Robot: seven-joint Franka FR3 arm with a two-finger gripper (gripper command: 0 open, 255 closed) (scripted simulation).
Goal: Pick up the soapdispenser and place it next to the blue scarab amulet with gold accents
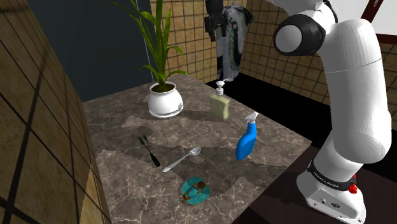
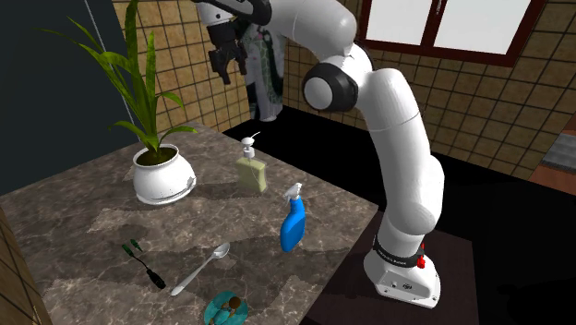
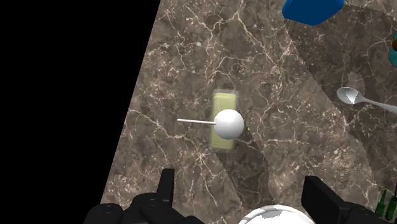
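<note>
Fingers [image 3: 321, 194] spread, empty, above soap dispenser [image 3: 224, 118]: squat pale yellow-green bottle, white round pump head, thin spout.

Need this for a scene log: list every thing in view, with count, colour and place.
table: one, brown marble, against tiled walls.
potted plant: one, white pot with green leaves, at the table's far side.
soap dispenser: one, pale yellow-green with a white pump, upright beside the plant, on the shoulder view's right.
spray bottle: one, blue, nearer the arm's base than the dispenser.
spoon: one, silver, lying mid-table.
small tool: one, black handle and green tip, lying on the shoulder view's left of the spoon.
amulet: one, teal with brown-gold marks, by the table's near edge.
cloth: one, white with a dark pattern, hanging behind the table.
arm: one, white.
claw: one, black, open, high above the dispenser.
</note>
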